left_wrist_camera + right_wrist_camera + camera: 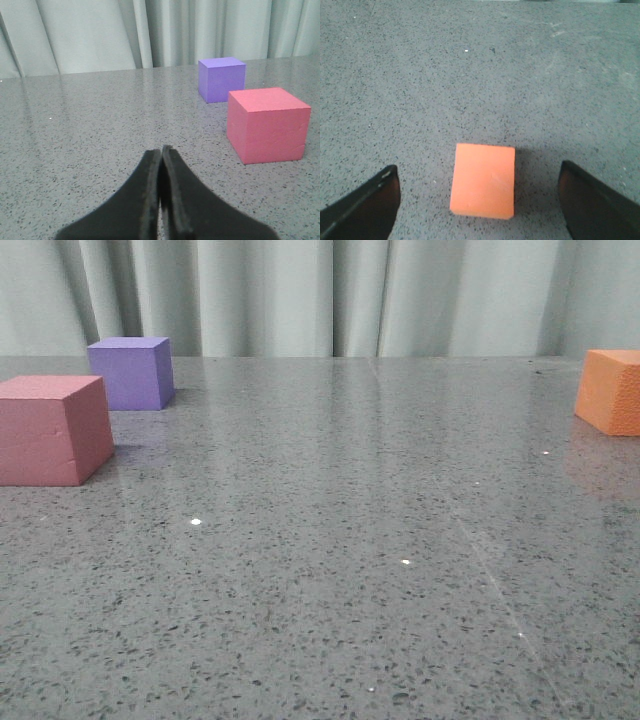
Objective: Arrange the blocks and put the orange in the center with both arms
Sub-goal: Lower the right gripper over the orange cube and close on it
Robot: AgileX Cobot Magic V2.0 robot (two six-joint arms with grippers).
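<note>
Desk (330, 540): grey speckled stone surface, glossy, with pale curtains (300, 295) hanging behind its far edge.

Pink cube (50, 430): stands on the desk at the left edge of the front view, one flat face down. A faint horizontal seam runs across its front face. In the left wrist view it sits ahead of the pincer and off to one side, clear of the fingers.

Purple cube (131, 372): stands behind the pink cube, farther from the camera and slightly to the right of it. The two are near each other but apart; the pink cube partly hides the purple one in the left wrist view.

Orange cube (610, 390): stands at the far right of the front view, partly cut by the frame edge, well apart from the other two cubes. The middle of the desk lies between them.

Left pincer (161, 150): fingers pressed together tip to tip, gripping nothing, low over bare desk.

Right pincer (480, 175): fingers spread wide. The orange cube lies between them on the desk, with clear gaps on both sides; neither finger touches it. A shadow falls on the desk around the cube.
</note>
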